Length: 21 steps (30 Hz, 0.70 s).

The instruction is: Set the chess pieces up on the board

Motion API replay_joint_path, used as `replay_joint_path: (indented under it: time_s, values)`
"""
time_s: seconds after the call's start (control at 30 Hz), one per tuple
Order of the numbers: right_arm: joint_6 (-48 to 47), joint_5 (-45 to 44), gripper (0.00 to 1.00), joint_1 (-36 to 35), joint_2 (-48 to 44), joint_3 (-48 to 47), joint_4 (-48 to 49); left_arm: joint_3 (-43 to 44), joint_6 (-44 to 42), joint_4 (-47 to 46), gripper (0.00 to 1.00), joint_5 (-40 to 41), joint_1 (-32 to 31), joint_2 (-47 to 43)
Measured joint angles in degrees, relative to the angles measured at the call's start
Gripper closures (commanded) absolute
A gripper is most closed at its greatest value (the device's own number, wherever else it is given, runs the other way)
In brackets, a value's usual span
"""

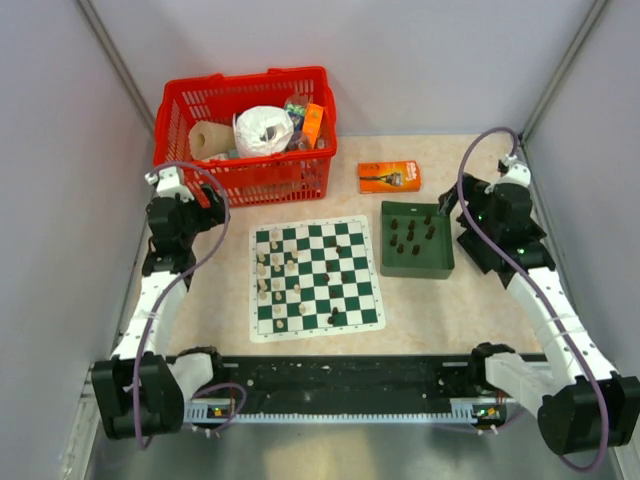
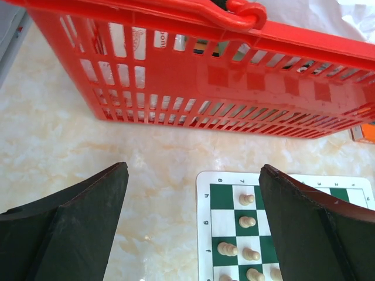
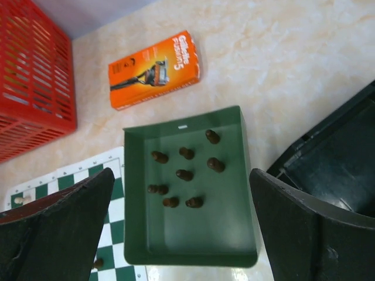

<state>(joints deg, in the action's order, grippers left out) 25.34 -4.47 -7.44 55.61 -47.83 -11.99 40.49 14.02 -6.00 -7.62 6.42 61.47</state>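
Board [image 1: 330, 275] sits centre, cream pieces [image 1: 265, 268] lined along its 9 o'clock side. Green tray [image 1: 415, 262] at board's 3 o'clock holds most dark pieces [image 3: 215, 164]. Left gripper [image 2: 192, 170] and right gripper [image 3: 180, 174] both gape, empty. You're mid-setup: next, drop right onto one dark piece.

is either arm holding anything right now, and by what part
Nothing is held. The left gripper hangs with jaws wide apart near the board; the right gripper hangs open above the green tray, its dark chess pieces untouched.
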Motion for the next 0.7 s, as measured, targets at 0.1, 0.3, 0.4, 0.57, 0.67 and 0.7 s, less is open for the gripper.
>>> replay_joint_path:
  time_s: [0.1, 0.3, 0.4, 0.57, 0.67, 0.7]
  values:
    - [-0.8, -1.5, 0.01, 0.0, 1.9, -2.6, -5.0, 0.3, 2.7, 2.2, 0.01, 3.0, 0.0, -1.3]
    - [-1.0, -7.8, 0.01, 0.0, 8.8, -13.7, -12.3, 7.0, 10.1, 14.4, 0.01, 11.8, 0.0, -4.7]
    - [-3.0, -5.4, 0.01, 0.0, 7.8, -13.5, -11.5, 12.8, 14.0, 23.3, 0.01, 16.7, 0.0, -5.7]
    - [-5.8, 0.4, 0.01, 0.0, 7.5, -12.6, -11.0, 17.6, 13.7, 31.0, 0.01, 17.5, 0.2, -7.1]
    - [-6.9, 3.4, 0.01, 0.0, 10.1, -14.1, -13.2, 17.8, 12.3, 34.0, 0.01, 16.2, 0.2, -7.4]
    - [-7.3, 4.5, 0.01, 0.0, 11.3, -14.6, -13.7, 17.8, 12.1, 34.8, 0.01, 15.9, 0.2, -7.3]
